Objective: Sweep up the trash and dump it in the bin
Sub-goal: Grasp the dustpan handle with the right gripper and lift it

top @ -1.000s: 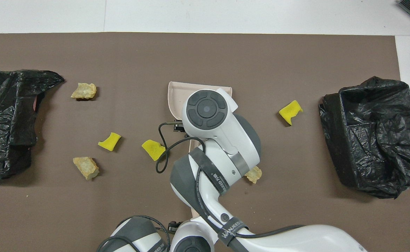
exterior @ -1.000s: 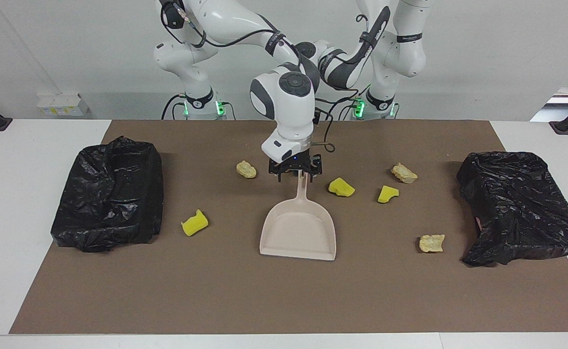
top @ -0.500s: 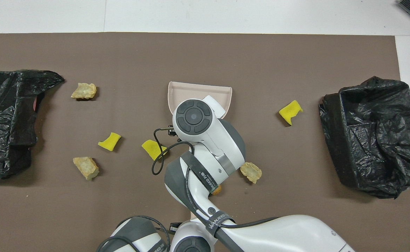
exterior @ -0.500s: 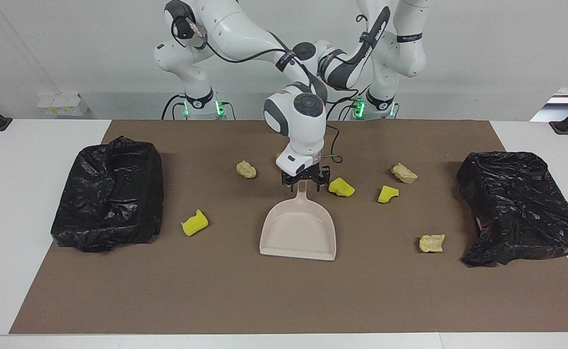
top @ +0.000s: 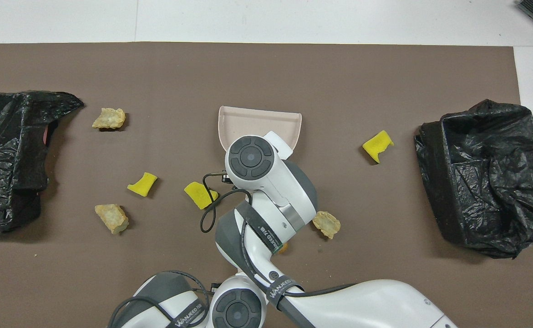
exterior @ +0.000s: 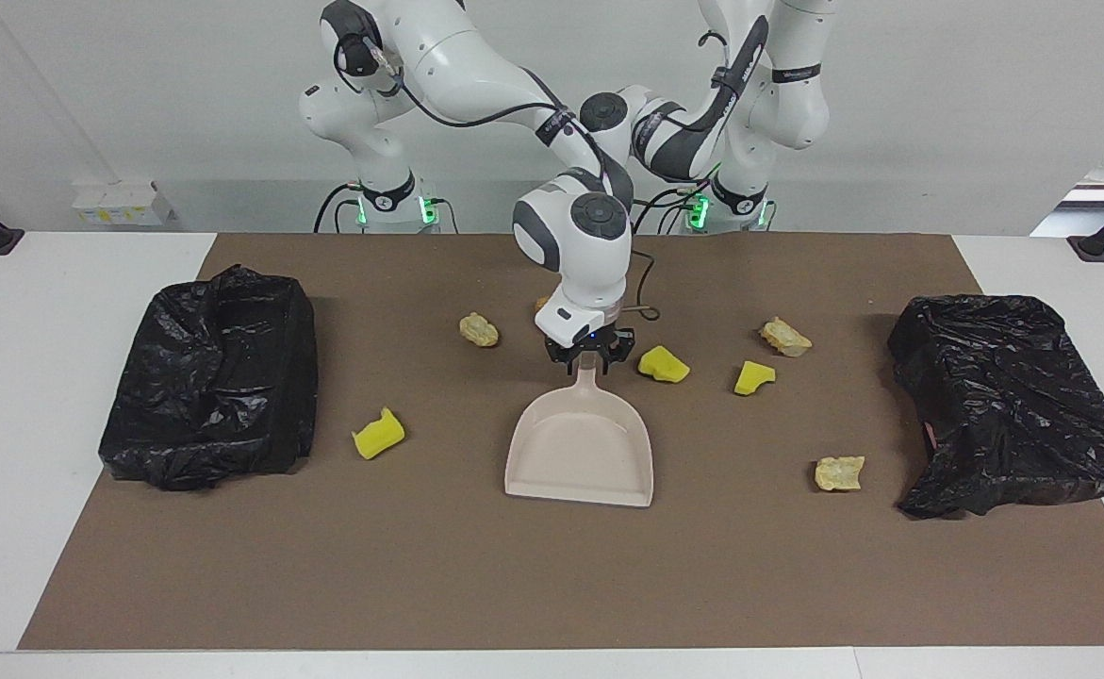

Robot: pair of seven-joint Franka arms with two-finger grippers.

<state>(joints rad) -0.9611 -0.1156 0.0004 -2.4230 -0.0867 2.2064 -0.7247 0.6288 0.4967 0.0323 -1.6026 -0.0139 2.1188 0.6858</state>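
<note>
A pale pink dustpan (exterior: pixel 580 453) (top: pixel 259 123) lies flat mid-mat, handle toward the robots. My right gripper (exterior: pixel 589 363) is down at the handle's top end; the arm hides it from overhead. Trash lies scattered: yellow foam wedges (exterior: pixel 664 365) (exterior: pixel 754 377) (exterior: pixel 378 433), beige chunks (exterior: pixel 479 330) (exterior: pixel 784 337) (exterior: pixel 839 472), and a small brown bit (exterior: pixel 542 304) half hidden by the arm. A black-bagged bin (exterior: pixel 212 377) stands at the right arm's end, another bin (exterior: pixel 1013 405) at the left arm's end. My left arm has just closed on the brush's handle, its gripper hidden.
A brown mat (exterior: pixel 552 585) covers the table's middle, with white tabletop (exterior: pixel 24 424) at both ends. A loose cable (top: pixel 209 209) hangs from the right wrist over the nearest yellow wedge (top: pixel 198 195).
My right gripper has come down onto the dustpan's handle end and its jaws have narrowed. The dustpan and the trash have not moved.
</note>
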